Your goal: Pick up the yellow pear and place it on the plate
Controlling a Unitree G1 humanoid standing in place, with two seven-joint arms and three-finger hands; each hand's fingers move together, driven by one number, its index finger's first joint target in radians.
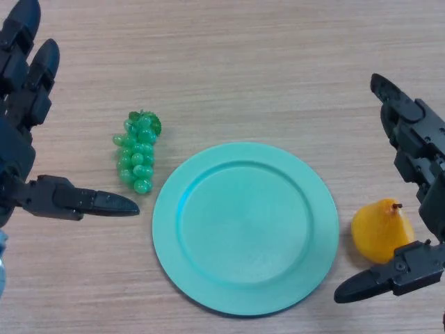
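A yellow pear (380,230) lies on the wooden table just right of a round teal plate (208,278). The plate holds nothing. My right hand (417,149) is open at the right edge, its fingers stretched above the pear and its thumb (379,279) below it, so the pear sits between them without being clasped. My left hand (24,83) is open at the far left, with its thumb (90,202) pointing right toward the plate.
A bunch of green grapes (137,150) lies left of the plate, just above my left thumb. The wooden table (243,62) stretches away behind the plate.
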